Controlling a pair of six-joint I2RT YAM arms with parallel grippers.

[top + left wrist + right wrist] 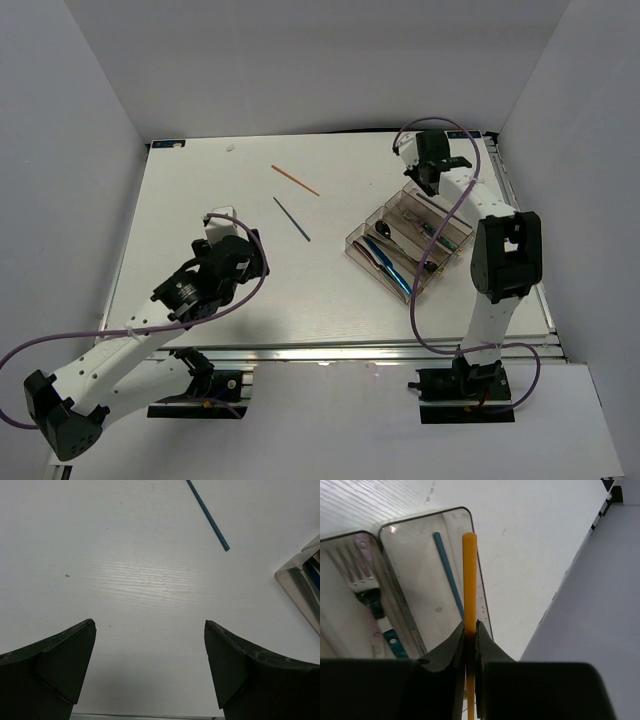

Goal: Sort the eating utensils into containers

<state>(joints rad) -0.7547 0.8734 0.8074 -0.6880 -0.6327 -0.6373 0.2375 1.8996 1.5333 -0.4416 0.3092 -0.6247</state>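
While the left pincer [150,665] hangs wide open over the bare table [125,590], its two blunt dark fingers [60,670] spread well apart with nothing between them, the action is on the other side. The right pincer [471,627] is clamped tight on one held orange chopstick [469,575], smooth, slim and matte, pointing out lengthwise above the end lane of the clear tray [395,210]. That's one tray, glossy hard plastic with rounded corners, split into long narrow parallel lanes; two of them show from the right wrist. In the lane under the held stick lies one tray blue chopstick [447,575], thin, straight and flat on the bottom. Next lane over there's a silver fork [362,572], tines visible but blurred through the plastic wall. From above, the lanes on the near side carry a black spoon [384,232] and a long blue knife [388,265]; the rest is too crowded to count. Out on the white wood-grain surface are two loose pieces: one loose orange chopstick [295,180] toward the far edge and one loose blue chopstick [292,219] just nearer. Neither touches the other, and both lie well apart from the tray.
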